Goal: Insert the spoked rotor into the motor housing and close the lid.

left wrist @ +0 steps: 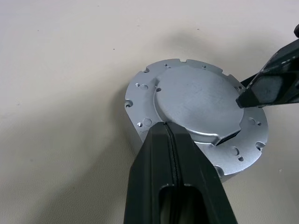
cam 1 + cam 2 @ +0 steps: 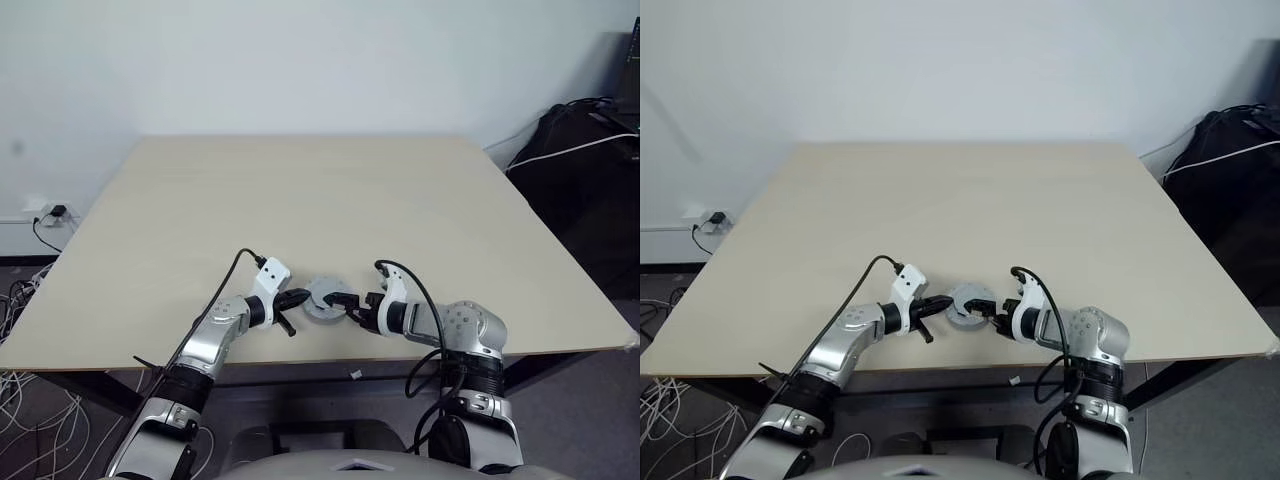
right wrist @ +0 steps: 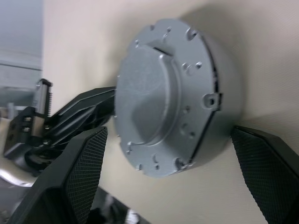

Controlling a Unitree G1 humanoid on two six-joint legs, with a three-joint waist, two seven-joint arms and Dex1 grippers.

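Lid (image 1: pixel 198 100) sits on the motor housing (image 3: pixel 219 88); your clenched left hand (image 1: pixel 167 128) touches its rim, your spread, empty right hand (image 3: pixel 187 177) straddles it. Next, seat it flush.

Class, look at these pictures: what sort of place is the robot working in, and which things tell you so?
Probably a lab or office workroom. A plain beige table stands against a bare white wall, loose cables run to a wall socket on the floor side, and dark bags lie beside it.

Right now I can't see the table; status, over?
Left hand shut, tips at lid's edge. Right hand open, straddling the closed housing. Nothing in the way.
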